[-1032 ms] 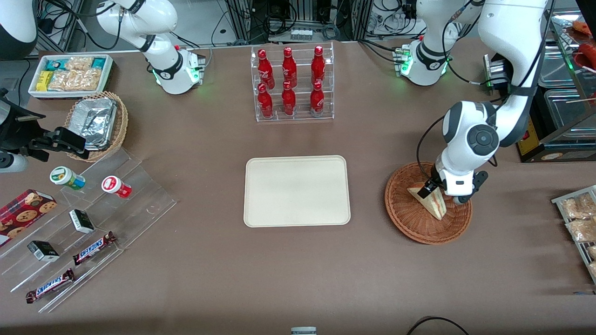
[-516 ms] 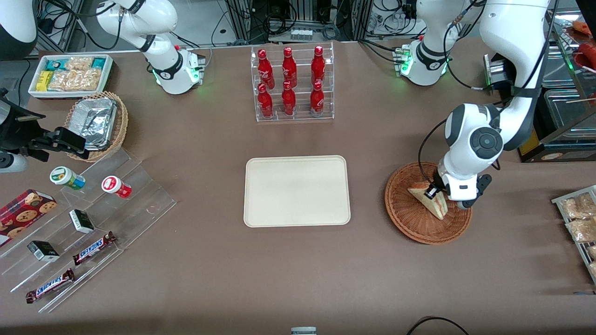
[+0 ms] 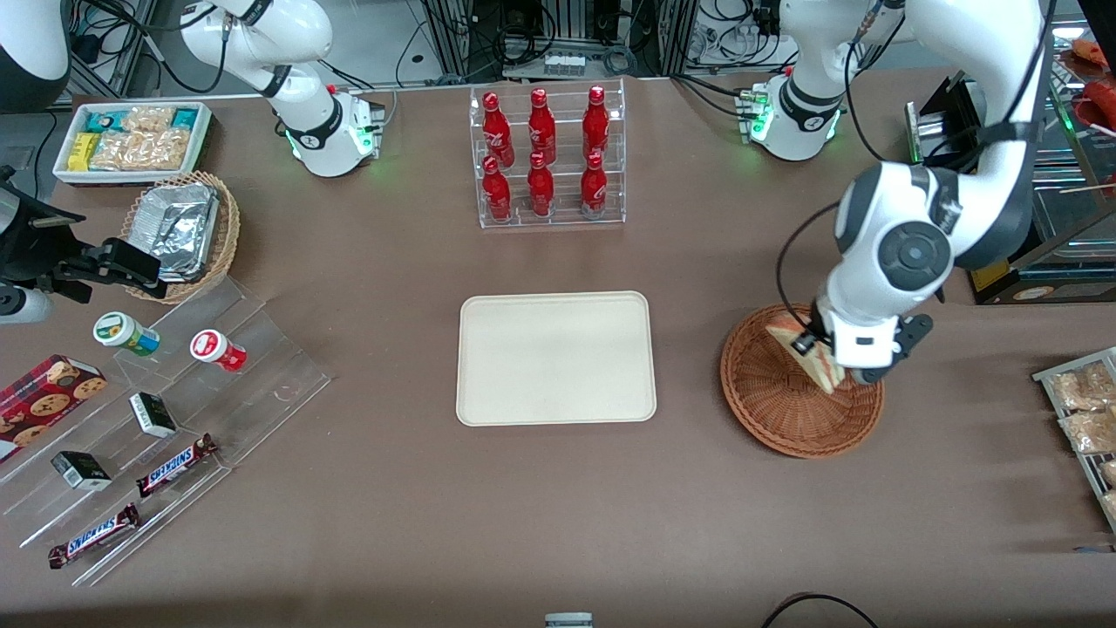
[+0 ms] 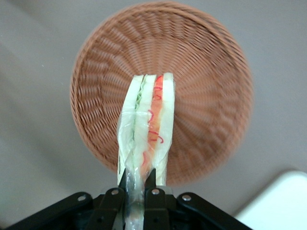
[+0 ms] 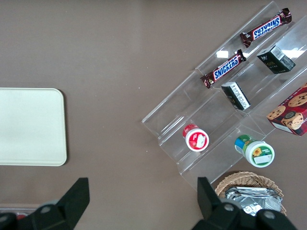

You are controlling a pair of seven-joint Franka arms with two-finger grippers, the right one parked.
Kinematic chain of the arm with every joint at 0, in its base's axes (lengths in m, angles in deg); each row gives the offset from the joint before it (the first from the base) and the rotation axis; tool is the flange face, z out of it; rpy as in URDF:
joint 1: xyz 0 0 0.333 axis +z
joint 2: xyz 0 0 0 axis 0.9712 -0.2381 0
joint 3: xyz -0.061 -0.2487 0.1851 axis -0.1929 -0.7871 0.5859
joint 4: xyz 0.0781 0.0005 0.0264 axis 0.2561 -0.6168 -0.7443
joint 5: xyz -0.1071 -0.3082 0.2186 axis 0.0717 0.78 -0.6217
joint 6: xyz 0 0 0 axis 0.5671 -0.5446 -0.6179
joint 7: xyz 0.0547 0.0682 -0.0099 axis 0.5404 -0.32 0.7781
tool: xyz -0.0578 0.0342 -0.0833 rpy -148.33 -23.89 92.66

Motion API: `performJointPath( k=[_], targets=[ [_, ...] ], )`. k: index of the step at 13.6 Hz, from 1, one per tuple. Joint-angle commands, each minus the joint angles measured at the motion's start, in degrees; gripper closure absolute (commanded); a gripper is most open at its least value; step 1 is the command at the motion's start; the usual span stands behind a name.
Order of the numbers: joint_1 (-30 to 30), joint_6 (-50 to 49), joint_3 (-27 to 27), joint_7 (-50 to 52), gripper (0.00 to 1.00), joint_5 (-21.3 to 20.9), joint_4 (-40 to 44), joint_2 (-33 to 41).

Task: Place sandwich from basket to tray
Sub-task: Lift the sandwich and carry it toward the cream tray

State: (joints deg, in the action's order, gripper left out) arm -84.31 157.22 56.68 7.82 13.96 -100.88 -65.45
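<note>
I found the gripper point(image 4: 139, 184) clamped on the sandwich point(image 4: 146, 129), its two black fingers point(image 4: 150, 178) pinching the wrapped wedge across its faces at one end. The sandwich hung clear above the basket point(image 4: 206, 96), not resting in it, as far as I could judge from the wrist view. I judged it light, soft and easily crushed; the clear wrap looked slick, so a slip in the grasp was possible. A hold across the flat bread faces, as taken, seemed the sound choice. The basket point(image 3: 776, 410) held nothing else that I could see. The tray point(image 3: 555, 358) lay bare, well apart from the basket toward the parked arm's end. Transfer to the tray was not yet done.
</note>
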Motion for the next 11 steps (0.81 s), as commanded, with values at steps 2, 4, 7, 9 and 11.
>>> performJointPath(
  k=[2, 4, 7, 9, 11],
  targets=[
    [-2.2, -4.4, -8.2, 0.5, 1.0, -1.0, 8.4, -2.7],
    [-8.1, -4.4, -8.7, 0.7, 1.0, -3.0, 12.8, -7.5],
    [-14.7, -3.9, -8.6, 1.4, 1.0, -4.6, 20.3, -16.2],
    [-17.4, -3.6, -8.6, 1.4, 1.0, -4.5, 25.8, -21.8],
    [-20.3, -2.7, -8.6, 1.2, 1.0, -4.6, 29.1, -25.8]
  ],
)
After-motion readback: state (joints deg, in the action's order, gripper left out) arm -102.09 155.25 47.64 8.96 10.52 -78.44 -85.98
